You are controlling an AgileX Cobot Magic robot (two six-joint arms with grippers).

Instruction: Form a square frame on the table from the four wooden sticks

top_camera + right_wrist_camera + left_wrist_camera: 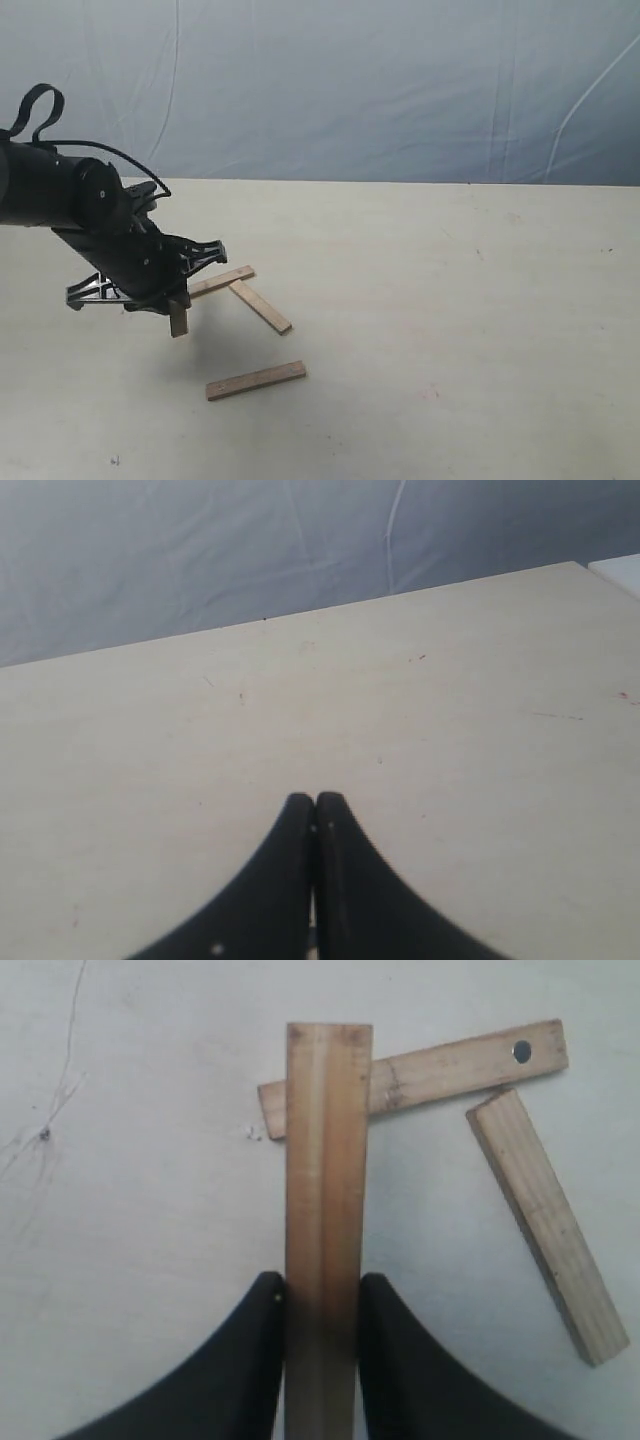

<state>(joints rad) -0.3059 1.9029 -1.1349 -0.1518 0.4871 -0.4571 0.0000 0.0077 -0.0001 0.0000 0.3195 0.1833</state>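
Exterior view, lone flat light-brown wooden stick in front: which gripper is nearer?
Left. The left gripper, gripping another stick, hangs up-left of the lone stick; the right gripper is outside the exterior view.

A wide, pale beige table (450, 300) carried three flat light-brown wooden strips toward its left. The far stick (228, 279) and the slanted stick (260, 306) lay with ends close together. The near stick (256, 380) lay well apart.
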